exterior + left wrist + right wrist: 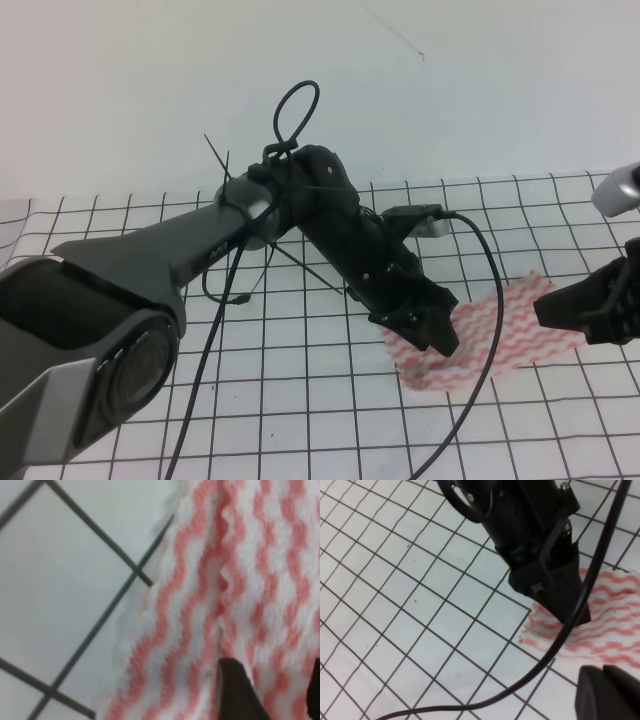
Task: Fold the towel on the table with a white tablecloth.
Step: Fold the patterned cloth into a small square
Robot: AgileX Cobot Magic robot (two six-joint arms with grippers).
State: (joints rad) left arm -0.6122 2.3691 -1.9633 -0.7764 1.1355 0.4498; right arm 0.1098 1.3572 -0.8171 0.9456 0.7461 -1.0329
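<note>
The towel (505, 335) is a thin white cloth with pink-red wavy stripes. It lies flat and slightly rumpled on the table (300, 420), right of centre, its long axis angled across the grid. The white tablecloth (130, 215), printed with a thin black square grid, covers the table.

Am seeing no readable text, labels, brands or nos. anywhere. Tablecloth (300, 400) showing only thin black grid lines; towel (520, 330) showing only pink wavy stripes. My arm housings showing no legible markings; too dark/blurred to tell.
</note>
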